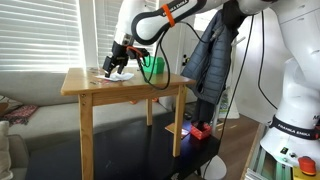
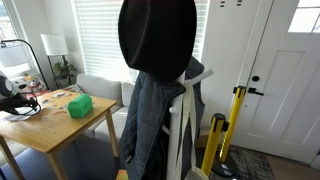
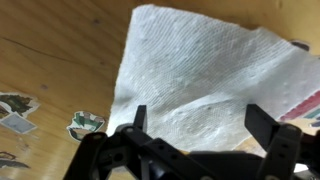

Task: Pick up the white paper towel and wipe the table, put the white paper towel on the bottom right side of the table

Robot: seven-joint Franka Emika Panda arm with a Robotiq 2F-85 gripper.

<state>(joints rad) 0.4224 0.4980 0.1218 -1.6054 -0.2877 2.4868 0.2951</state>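
Note:
The white paper towel [image 3: 200,65] lies flat and slightly crumpled on the light-brown wooden table [image 3: 60,60]. In the wrist view my gripper [image 3: 200,122] is open, its two black fingers spread wide just above the towel's near edge. In an exterior view the gripper [image 1: 113,66] hangs over the towel [image 1: 120,76] on the far left part of the table top [image 1: 90,88]. In an exterior view the gripper [image 2: 14,88] shows at the left edge above the table [image 2: 60,125]; I cannot make out the towel there.
A bright green box [image 1: 153,67] stands on the table right of the towel and also shows in an exterior view [image 2: 80,105]. Stickers [image 3: 85,123] lie on the wood. A dark coat on a stand [image 1: 210,60] hangs beside the table. A sofa [image 1: 15,110] sits behind.

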